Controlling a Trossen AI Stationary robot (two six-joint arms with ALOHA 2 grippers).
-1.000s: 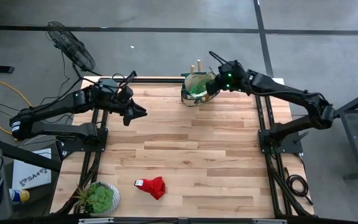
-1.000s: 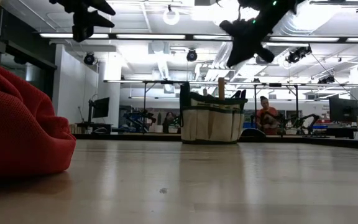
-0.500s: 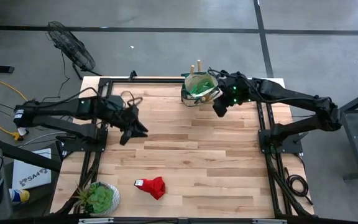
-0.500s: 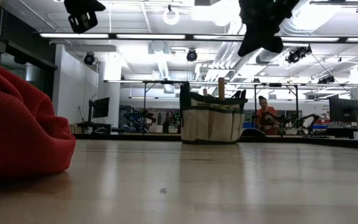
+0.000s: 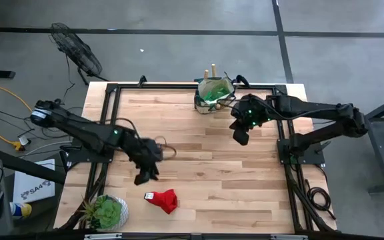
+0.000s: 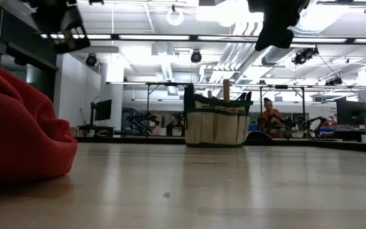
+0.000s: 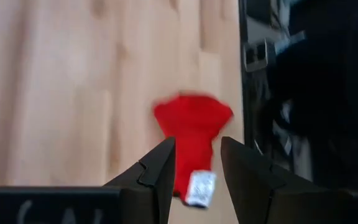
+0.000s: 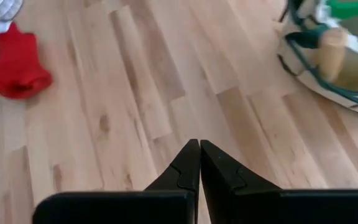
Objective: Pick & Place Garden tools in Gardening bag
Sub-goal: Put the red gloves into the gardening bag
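the left hand (image 5: 143,177) has swung from the upper left of the wooden counter (image 5: 245,180) down to the lower centre and now hangs well above the table, coming down toward the crumpled red cloth glove (image 5: 164,199), fingers parted and empty, the glove framed between them in the left wrist view. the right hand (image 5: 240,137), clenched on nothing, has backed off the round tan canvas bag with green trim (image 5: 213,94) at top centre. the glove looks like the next pickup.
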